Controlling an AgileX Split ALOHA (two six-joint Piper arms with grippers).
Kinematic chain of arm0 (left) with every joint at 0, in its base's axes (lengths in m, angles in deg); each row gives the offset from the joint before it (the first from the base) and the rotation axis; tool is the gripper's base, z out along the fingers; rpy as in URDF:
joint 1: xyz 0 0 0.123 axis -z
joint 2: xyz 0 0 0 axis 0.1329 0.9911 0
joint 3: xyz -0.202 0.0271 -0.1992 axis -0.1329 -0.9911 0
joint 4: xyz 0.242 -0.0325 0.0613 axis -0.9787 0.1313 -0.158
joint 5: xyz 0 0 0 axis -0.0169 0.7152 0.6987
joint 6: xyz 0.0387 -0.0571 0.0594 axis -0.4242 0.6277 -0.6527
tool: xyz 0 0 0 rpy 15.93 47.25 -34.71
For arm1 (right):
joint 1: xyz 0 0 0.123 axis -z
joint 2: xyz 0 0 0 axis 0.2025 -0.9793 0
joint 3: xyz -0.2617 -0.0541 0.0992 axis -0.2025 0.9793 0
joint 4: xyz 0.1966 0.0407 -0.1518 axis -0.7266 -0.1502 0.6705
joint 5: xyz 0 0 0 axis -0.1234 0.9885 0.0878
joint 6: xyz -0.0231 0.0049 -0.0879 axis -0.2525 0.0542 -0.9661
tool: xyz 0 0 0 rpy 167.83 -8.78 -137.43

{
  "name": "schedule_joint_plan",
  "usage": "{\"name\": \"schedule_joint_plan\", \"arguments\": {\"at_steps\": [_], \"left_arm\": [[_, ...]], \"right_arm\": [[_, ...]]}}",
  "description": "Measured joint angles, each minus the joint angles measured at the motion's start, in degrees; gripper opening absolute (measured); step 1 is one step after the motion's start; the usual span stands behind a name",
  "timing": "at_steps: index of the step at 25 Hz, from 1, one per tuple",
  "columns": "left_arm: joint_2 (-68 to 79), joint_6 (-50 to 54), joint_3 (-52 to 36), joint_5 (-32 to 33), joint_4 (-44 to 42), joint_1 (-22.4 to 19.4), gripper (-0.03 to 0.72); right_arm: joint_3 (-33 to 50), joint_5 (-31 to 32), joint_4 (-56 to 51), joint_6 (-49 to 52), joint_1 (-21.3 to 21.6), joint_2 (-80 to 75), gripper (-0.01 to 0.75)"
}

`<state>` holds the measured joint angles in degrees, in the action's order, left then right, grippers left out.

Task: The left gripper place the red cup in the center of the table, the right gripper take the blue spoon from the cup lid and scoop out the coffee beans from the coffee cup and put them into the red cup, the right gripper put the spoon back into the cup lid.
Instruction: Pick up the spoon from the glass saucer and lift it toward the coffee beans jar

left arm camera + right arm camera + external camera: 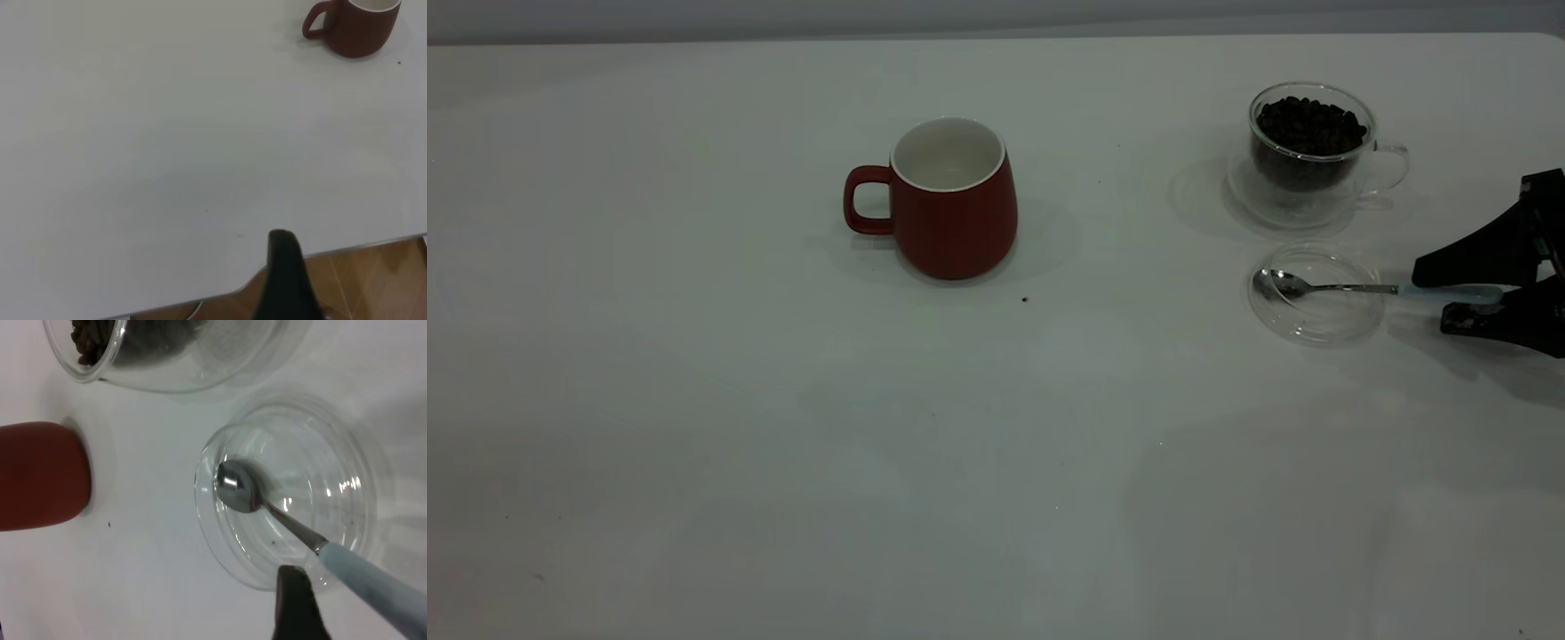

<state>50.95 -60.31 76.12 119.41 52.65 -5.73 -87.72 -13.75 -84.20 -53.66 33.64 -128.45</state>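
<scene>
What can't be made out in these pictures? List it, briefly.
- left gripper: left wrist view, mostly cut off by the bottom edge; absent from the exterior view.
- right gripper: exterior view, body cut off by the right edge.
- red cup: right wrist view, only part of its side shows; the picture's edge cuts off the rest.

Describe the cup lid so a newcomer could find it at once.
On the white table, look to the right side, just in front of the coffee cup full of dark beans. The cup lid is the flat clear glass disc there; unlike the cups, it holds the blue spoon.
</scene>
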Motion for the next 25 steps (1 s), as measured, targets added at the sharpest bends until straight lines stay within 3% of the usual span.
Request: {"name": "schedule_joint_plan", "arguments": {"at_steps": [4, 13, 25], "left_arm": [[0.0, 0.0, 0.0, 0.0, 0.0, 0.0, 0.587], [0.0, 0.0, 0.0, 0.0, 0.0, 0.0, 0.587], [0.0, 0.0, 0.0, 0.0, 0.0, 0.0, 0.587]], "right_arm": [[0.0, 0.0, 0.6, 0.0, 0.0, 0.0, 0.450], [0.0, 0.0, 2.4, -0.1, 0.0, 0.0, 0.253], [-0.1, 2.8, 3.4, -0.1, 0.0, 0.0, 0.149]]}}
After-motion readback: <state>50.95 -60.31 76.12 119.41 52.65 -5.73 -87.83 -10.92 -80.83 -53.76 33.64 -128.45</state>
